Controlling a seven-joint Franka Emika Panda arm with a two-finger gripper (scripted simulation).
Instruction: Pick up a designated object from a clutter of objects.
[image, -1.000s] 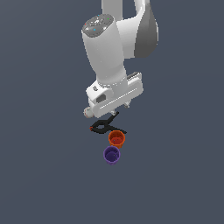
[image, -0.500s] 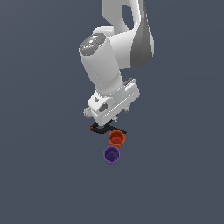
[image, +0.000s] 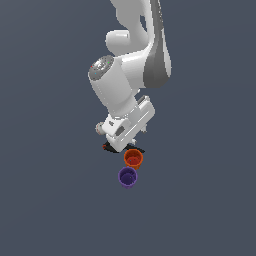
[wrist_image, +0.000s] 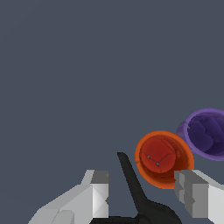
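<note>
The orange-red cup (wrist_image: 163, 158) stands upright, mouth open, touching the purple cup (wrist_image: 205, 133) and close beside the black spring clamp (wrist_image: 134, 186). The gripper (wrist_image: 142, 192) hangs low, jaws spread wide and empty: one finger (wrist_image: 192, 190) near the cup rim, the clamp handle between the two, so alignment appears incomplete.

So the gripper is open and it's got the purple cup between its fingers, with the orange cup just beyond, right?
Not quite. The wrist view shows the open gripper with nothing held; only the black clamp handle lies between its fingers. The purple cup sits beyond the orange cup, both outside the fingers.
</note>
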